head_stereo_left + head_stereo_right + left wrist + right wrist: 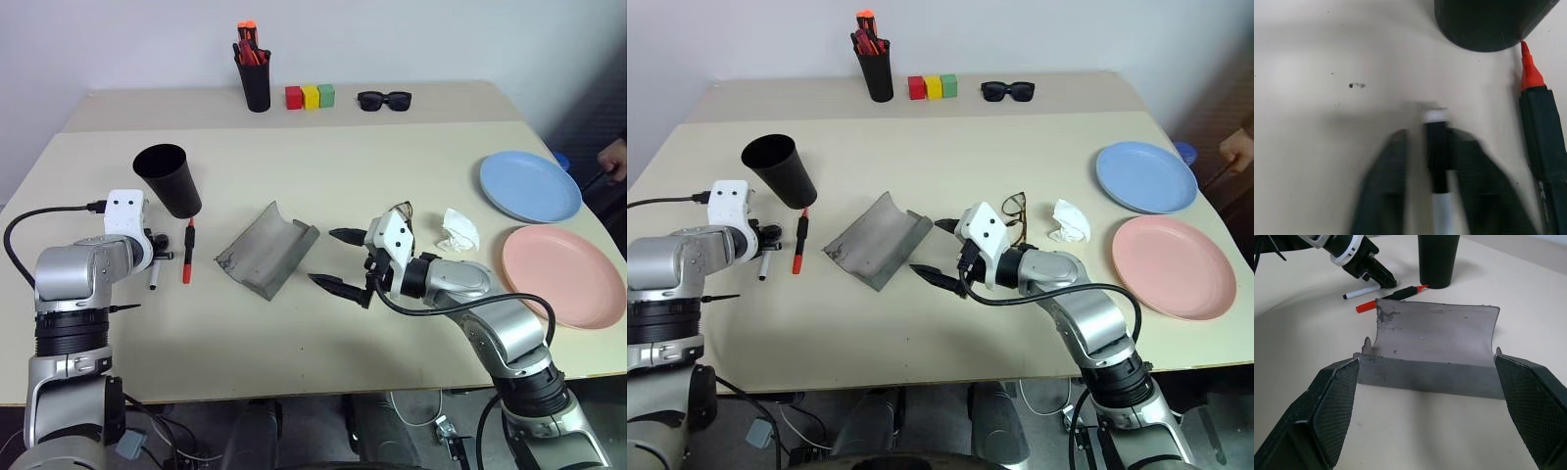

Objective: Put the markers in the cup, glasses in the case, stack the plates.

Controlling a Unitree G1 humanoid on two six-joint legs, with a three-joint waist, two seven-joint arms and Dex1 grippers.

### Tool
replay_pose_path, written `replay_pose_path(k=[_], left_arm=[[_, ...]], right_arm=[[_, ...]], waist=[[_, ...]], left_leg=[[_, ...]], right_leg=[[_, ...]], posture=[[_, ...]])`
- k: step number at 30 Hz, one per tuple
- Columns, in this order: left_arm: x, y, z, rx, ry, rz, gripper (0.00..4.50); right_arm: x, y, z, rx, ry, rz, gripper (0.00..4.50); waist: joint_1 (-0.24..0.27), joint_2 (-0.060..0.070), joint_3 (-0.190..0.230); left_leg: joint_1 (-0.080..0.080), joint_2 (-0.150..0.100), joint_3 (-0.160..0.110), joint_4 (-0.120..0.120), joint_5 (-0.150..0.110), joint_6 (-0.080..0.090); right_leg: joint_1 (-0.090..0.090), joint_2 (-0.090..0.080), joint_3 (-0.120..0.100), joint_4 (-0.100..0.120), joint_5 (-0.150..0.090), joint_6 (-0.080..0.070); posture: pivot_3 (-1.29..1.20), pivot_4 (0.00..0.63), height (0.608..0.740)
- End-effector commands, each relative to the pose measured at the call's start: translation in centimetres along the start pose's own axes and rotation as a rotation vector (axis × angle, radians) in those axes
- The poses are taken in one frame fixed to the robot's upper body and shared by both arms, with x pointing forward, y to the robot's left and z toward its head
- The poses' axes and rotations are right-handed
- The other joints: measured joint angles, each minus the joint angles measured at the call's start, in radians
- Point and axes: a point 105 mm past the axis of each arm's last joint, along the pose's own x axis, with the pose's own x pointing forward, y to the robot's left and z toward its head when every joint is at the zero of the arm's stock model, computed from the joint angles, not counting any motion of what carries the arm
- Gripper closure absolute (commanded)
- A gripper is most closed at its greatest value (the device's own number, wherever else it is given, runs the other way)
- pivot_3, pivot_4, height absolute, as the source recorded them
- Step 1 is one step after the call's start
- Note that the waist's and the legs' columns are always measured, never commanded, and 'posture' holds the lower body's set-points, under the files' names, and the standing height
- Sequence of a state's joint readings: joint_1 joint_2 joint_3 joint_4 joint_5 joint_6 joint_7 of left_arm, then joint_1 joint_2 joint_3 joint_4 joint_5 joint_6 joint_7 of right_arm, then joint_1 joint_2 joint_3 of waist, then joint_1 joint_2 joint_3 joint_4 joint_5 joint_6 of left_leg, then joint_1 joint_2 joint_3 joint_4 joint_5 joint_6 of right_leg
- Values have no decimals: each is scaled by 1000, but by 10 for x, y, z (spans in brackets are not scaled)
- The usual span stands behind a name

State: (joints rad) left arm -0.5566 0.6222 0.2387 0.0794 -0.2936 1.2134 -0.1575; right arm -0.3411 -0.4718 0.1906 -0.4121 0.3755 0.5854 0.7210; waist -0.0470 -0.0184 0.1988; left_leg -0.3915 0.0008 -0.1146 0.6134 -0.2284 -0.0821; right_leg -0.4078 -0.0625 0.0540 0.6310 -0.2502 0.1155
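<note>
Beige table (323, 323) bears open grey case (266, 249); white wall (392, 39) behind.

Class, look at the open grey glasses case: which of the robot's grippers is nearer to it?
Right. The right gripper hangs open just beside the case, while the left gripper is farther off, at the white marker.

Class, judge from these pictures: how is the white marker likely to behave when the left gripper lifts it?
The white marker is slim and round, so it probably rolls if nudged. It looks light and stiff. The left gripper straddles one end, so it may tilt when raised.
</note>
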Motion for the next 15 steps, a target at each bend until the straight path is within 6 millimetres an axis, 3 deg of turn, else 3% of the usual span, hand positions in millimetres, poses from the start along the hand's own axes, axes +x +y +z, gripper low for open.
replay_pose_path(k=[1, 3, 7, 11, 13, 15], left_arm=[[-2, 15, -1, 12, 12, 68, 4445], [-12, 21, 11, -14, -98, 70, 4445], [-60, 54, 43, -38, -444, 147, 4445], [-99, 87, 72, -179, -723, 234, 4445], [-117, 87, 100, -145, -876, 283, 4445], [-123, 65, 126, -38, -982, 258, 4445]], right_arm=[[1, 7, 12, -32, -43, 17, 0], [2, 7, 12, -33, -45, 20, 0], [3, 5, 12, -35, -48, 26, 0], [7, 4, 14, -37, -57, 45, 0], [14, 3, 19, -44, -79, 53, 0], [23, -5, 29, -62, -122, 15, 0]], waist=[[0, 0, 0], [-1, 0, 0], [1, -1, 0], [12, -1, 0], [17, -3, -1], [24, -4, -2]], left_leg=[[0, 0, 0, 0, 0, 0], [0, 0, 0, 0, 0, 0], [-1, 1, 0, -1, 0, 0], [-2, 1, 0, -1, 1, -1], [-1, 0, 0, 1, 1, -1], [-1, 0, 0, 2, 1, -2]], right_leg=[[0, 0, 0, 0, 0, 0], [0, 0, 0, 0, 0, 0], [-2, -1, 0, 0, 0, 0], [-1, -1, -1, -1, 0, -1], [0, -1, -1, -1, -1, -3], [2, -1, -1, -2, -1, -4]], posture=[[0, 150, 740], [0, 150, 740], [0, 150, 740], [0, 150, 740], [0, 150, 740], [0, 150, 740]])
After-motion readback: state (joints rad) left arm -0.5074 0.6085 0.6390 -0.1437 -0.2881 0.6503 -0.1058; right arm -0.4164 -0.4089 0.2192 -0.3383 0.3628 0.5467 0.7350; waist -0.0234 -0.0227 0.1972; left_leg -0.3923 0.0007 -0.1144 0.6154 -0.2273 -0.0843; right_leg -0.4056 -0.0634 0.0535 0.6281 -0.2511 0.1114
